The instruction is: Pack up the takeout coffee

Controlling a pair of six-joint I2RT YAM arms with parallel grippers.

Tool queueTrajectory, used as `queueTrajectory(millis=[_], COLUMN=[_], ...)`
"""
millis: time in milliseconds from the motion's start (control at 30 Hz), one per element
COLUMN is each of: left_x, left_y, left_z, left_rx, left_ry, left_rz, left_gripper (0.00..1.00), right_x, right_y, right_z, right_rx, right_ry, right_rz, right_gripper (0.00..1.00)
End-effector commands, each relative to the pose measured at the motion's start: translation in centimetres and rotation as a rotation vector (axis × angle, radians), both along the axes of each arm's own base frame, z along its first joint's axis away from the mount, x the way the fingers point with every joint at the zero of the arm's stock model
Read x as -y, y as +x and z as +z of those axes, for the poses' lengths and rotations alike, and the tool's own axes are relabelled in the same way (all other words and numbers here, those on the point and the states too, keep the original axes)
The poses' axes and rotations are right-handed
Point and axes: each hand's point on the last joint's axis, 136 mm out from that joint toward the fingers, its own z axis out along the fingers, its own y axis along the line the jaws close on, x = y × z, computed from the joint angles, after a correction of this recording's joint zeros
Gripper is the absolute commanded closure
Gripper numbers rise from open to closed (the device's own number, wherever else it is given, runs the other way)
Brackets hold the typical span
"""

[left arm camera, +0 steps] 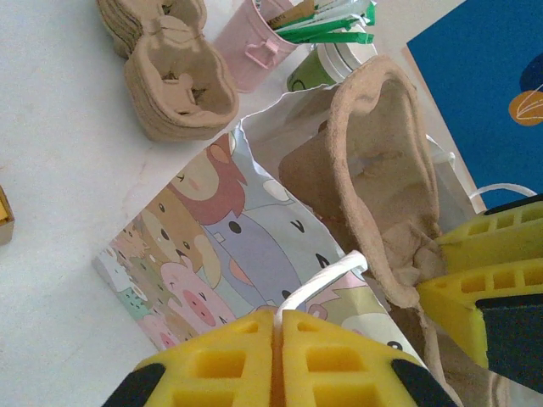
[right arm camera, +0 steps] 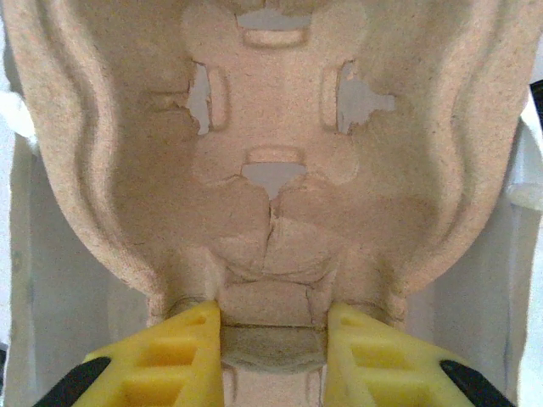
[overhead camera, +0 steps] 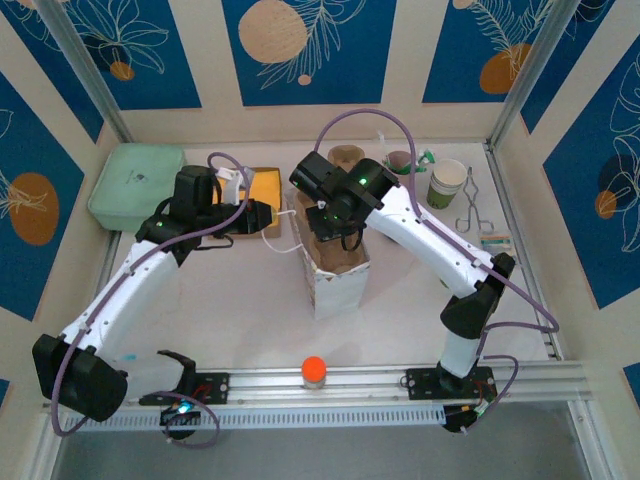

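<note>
Blue leaf-print walls, white counter: left end effector pinched shut on the bag handle, right end effector part open around the pulp carrier inside the paper bag. The takeout coffee stands at the back right, beside the tongs; likely light and squashy, so take it mid-body, gently, below the lid.

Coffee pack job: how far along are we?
Done: paper bag stands open, left gripper shut on its white handle. In hand: right gripper is part open around the pulp carrier, sitting partway inside the bag. Left: carrier pockets are empty, so the coffee still has to go in.
</note>
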Motion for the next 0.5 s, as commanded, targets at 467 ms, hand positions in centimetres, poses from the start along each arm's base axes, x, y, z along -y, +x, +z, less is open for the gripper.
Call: queueTrajectory(millis=[467], left_x=[-0.2], left_y=[-0.1], left_z=[1.9], left_rx=[0.050], left_ry=[-0.013], left_rz=[-0.004], left_gripper=[0.90], right_x=[0.6], right_y=[-1.6], right_z=[-2.1], right_rx=[-0.079], right_ry=[-0.019], right_rz=[-0.010], right_gripper=[0.72])
